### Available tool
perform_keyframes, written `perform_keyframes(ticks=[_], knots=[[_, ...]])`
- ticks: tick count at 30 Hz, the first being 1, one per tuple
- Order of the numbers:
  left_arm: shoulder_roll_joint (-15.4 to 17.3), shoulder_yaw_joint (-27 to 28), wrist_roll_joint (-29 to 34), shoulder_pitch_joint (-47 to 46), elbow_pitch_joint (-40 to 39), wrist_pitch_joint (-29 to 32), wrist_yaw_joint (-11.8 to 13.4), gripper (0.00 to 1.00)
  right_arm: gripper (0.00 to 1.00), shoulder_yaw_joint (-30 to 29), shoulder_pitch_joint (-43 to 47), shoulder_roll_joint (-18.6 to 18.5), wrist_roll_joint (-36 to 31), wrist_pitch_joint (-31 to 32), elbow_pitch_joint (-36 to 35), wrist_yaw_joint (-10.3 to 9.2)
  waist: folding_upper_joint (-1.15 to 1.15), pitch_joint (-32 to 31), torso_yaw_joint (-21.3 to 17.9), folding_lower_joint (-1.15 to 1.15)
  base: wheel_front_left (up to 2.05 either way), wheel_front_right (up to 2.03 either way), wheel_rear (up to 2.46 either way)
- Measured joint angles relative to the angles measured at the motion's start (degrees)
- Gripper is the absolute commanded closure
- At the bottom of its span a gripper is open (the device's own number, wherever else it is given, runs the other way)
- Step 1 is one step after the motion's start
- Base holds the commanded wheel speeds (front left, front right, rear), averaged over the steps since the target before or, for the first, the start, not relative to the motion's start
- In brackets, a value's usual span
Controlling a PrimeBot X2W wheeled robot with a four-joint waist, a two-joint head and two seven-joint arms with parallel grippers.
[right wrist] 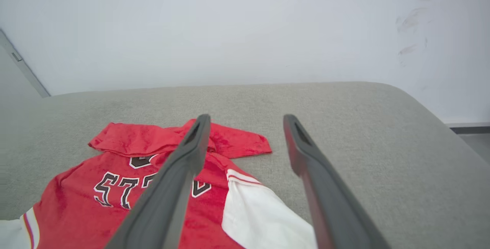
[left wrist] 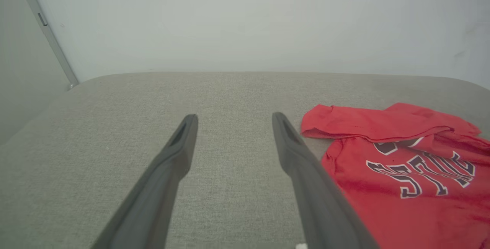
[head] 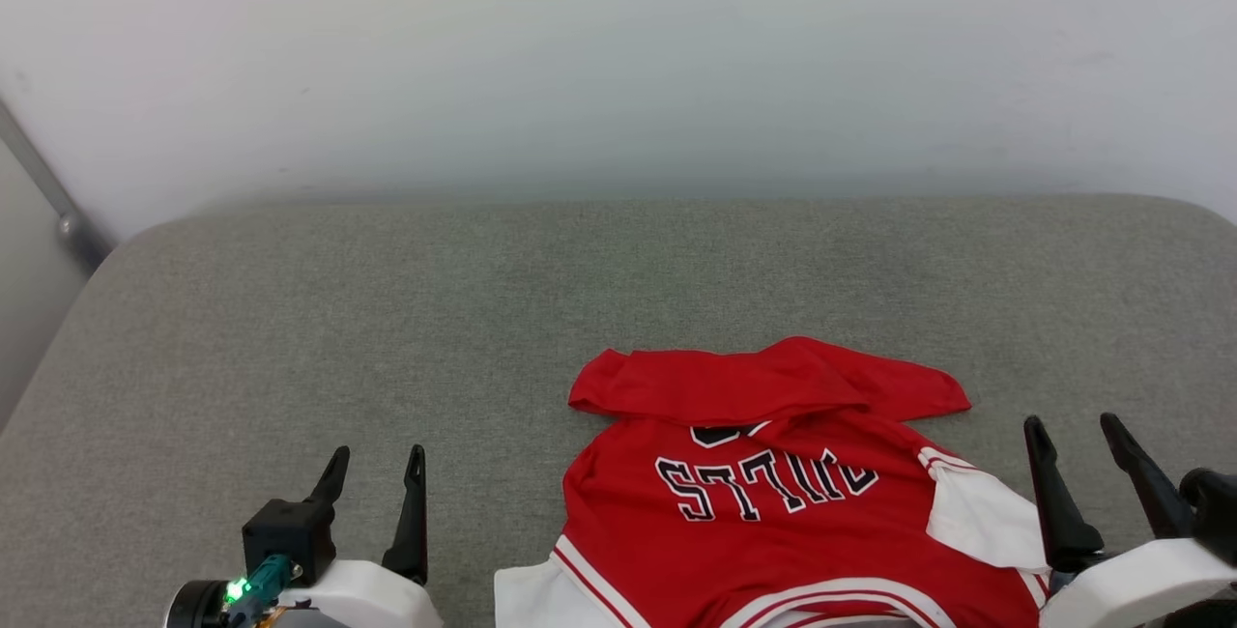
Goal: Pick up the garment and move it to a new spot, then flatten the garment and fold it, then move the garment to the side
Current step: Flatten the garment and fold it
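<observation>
Grey padded surface (head: 387,319): spans the head view below a pale wall.
Garment (head: 773,531): red jersey lying at five o'clock, far edge folded over its lettering.
Right gripper (head: 1072,422): four o'clock, fingers spread wide, empty, beside the white sleeve.
Left gripper (head: 378,454): seven o'clock, fingers wide, empty.

Near end of the red jersey (head: 773,522) runs off the head view's bottom edge, so how it lies at the grey cushion's (head: 290,319) near edge, no clue. Its far end is flopped back, and that flap (head: 763,382) hides most of a black figure (head: 720,435), unreadable. In the right wrist view one finger (right wrist: 180,180) of the right gripper (right wrist: 247,120) covers the lettering's (right wrist: 115,193) middle. Left wrist view crops the jersey too.
</observation>
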Motion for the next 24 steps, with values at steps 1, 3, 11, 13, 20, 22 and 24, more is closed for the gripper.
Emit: perform_keyframes(ticks=[1, 3, 11, 13, 20, 22, 24], knots=[[0.2, -0.2, 0.0, 0.2, 0.0, 0.5, 0.0, 0.00, 0.00, 0.8, 0.2, 0.1, -0.5, -0.8, -0.8, 0.00, 0.00, -0.1, -0.1, 0.00, 0.00, 0.00, 0.00], [0.7, -0.5, 0.0, 0.8, 0.0, 1.8, 0.0, 0.00, 0.00, 2.2, 0.9, 0.3, -1.1, -1.8, -2.0, 0.00, 0.00, -0.4, -0.2, 0.00, 0.00, 0.00, 0.00], [2.2, -4.6, -2.3, 4.2, -0.8, 13.1, -1.7, 0.00, 0.00, 5.5, 4.4, 1.6, -1.8, -2.8, -5.7, 0.00, 0.00, -1.3, -1.0, 0.00, 0.00, 0.00, 0.00], [2.9, -6.5, -3.3, 5.1, -1.4, 17.8, -2.9, 0.00, 0.00, 5.8, 5.1, 1.9, -1.9, -2.5, -6.2, 0.00, 0.00, -1.4, -1.2, 0.01, 0.00, 0.00, 0.00], [5.5, -11.7, -6.4, 6.5, -4.2, 33.2, -6.1, 0.00, 0.00, 6.6, 5.4, 2.3, -2.2, -1.8, -7.4, 0.00, 0.00, -1.1, -2.1, 0.00, 0.00, 0.00, 0.00], [6.1, -12.8, -6.8, 6.5, -4.5, 36.3, -6.7, 0.00, 0.00, 6.8, 5.4, 2.3, -2.1, -1.7, -7.5, 0.00, 0.00, -0.7, -2.4, 0.00, 0.00, 0.00, 0.00], [6.2, -13.5, -6.8, 6.1, -4.5, 37.9, -7.0, 0.00, 0.00, 6.8, 5.3, 2.3, -1.9, -1.7, -7.6, 0.00, 0.00, -0.1, -2.6, 0.00, 0.00, 0.00, 0.00]])
